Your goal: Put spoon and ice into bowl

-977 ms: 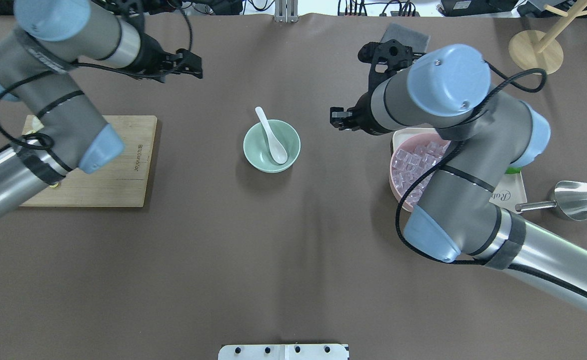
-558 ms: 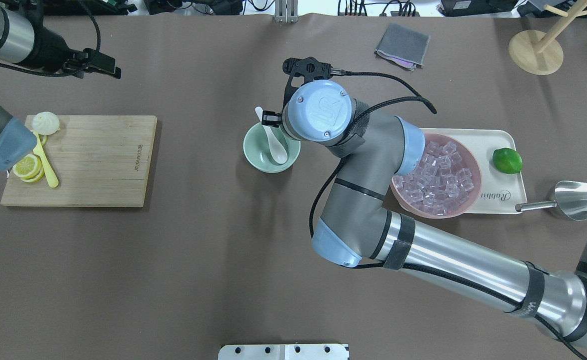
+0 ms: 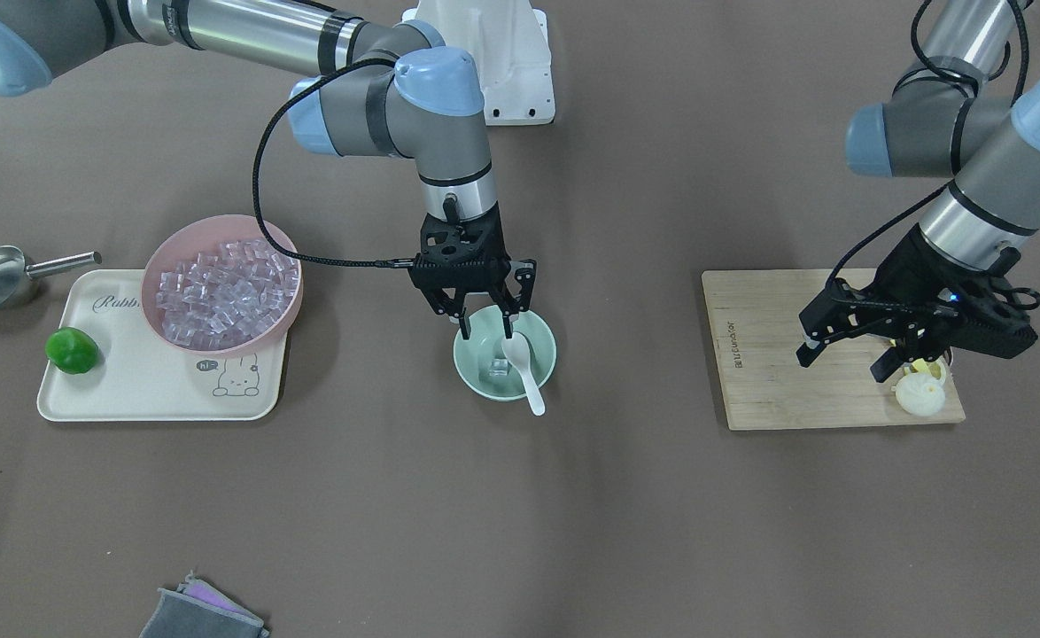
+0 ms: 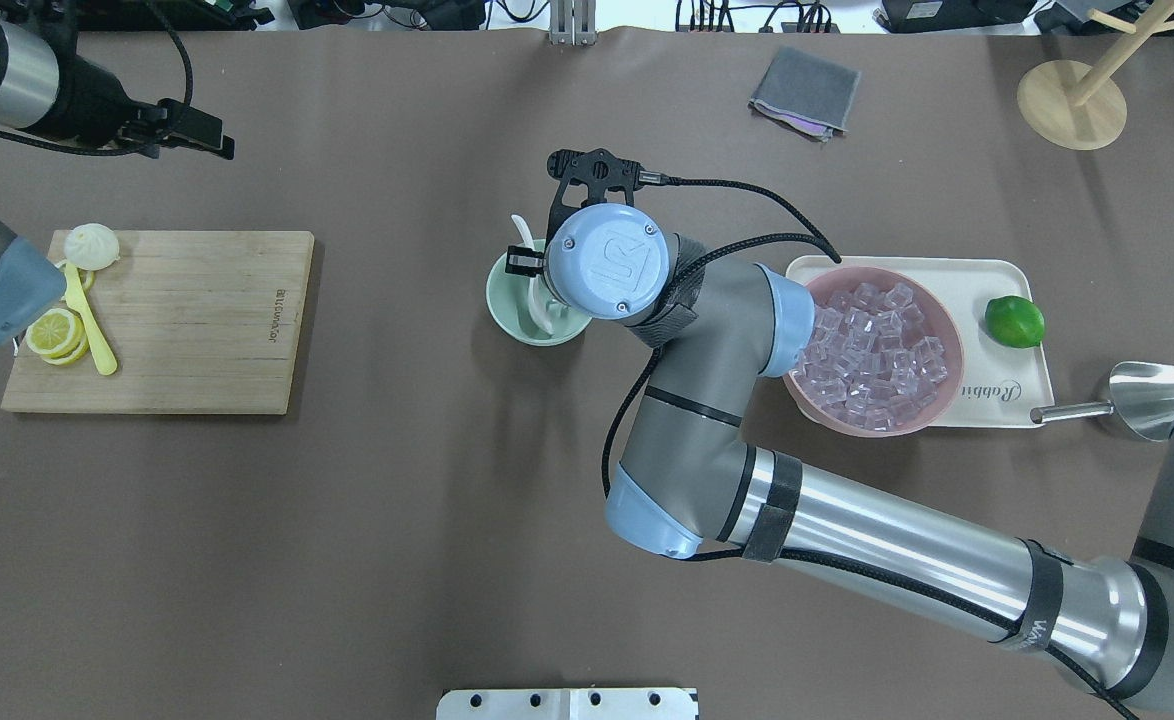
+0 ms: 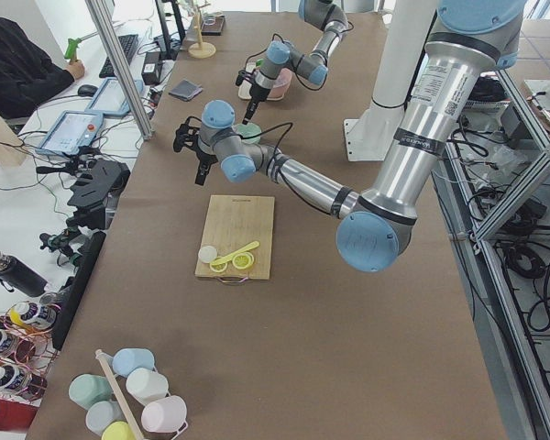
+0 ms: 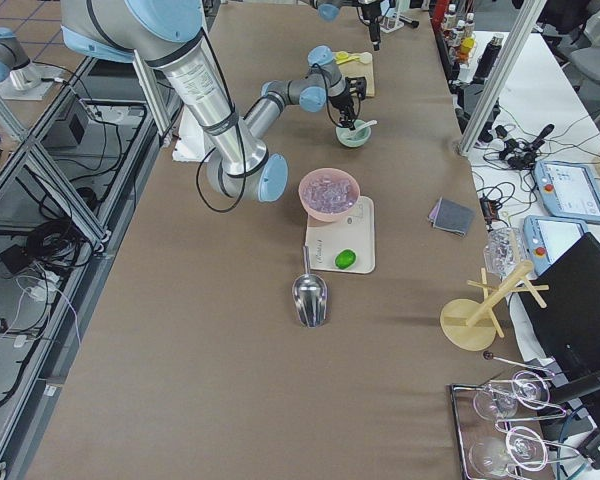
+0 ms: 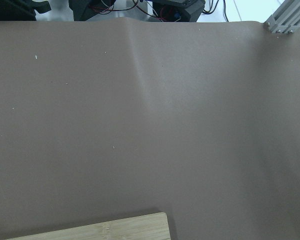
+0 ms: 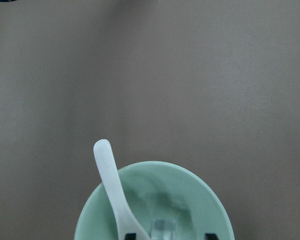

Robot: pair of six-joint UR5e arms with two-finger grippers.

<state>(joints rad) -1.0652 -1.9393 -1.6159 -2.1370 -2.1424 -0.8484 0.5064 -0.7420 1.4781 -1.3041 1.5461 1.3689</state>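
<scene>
The mint-green bowl [image 3: 471, 377] stands mid-table. It also shows in the overhead view [image 4: 505, 300] and the right wrist view [image 8: 200, 200]. The white spoon [image 3: 524, 372] lies in it, its handle over the rim [image 8: 110, 175]. One clear ice cube [image 3: 496, 370] lies in the bowl beside the spoon, and shows in the right wrist view [image 8: 163, 229]. My right gripper [image 3: 485, 330] hangs open just above the bowl, holding nothing; my wrist hides it in the overhead view. My left gripper [image 3: 843, 354] is open and empty, far off above the cutting board's far edge.
A pink bowl [image 4: 872, 350] full of ice cubes sits on a cream tray [image 4: 997, 395] with a lime [image 4: 1014, 321]. A metal scoop [image 4: 1142, 400] lies beside it. The cutting board [image 4: 197, 320] carries lemon slices, a yellow utensil and a bun. A grey cloth [image 4: 805, 92] lies at the back.
My right arm swung from the pink bowl leftward to above the mint bowl. An ice cube now lies in that bowl beside the spoon. My left arm drew back to the left.
</scene>
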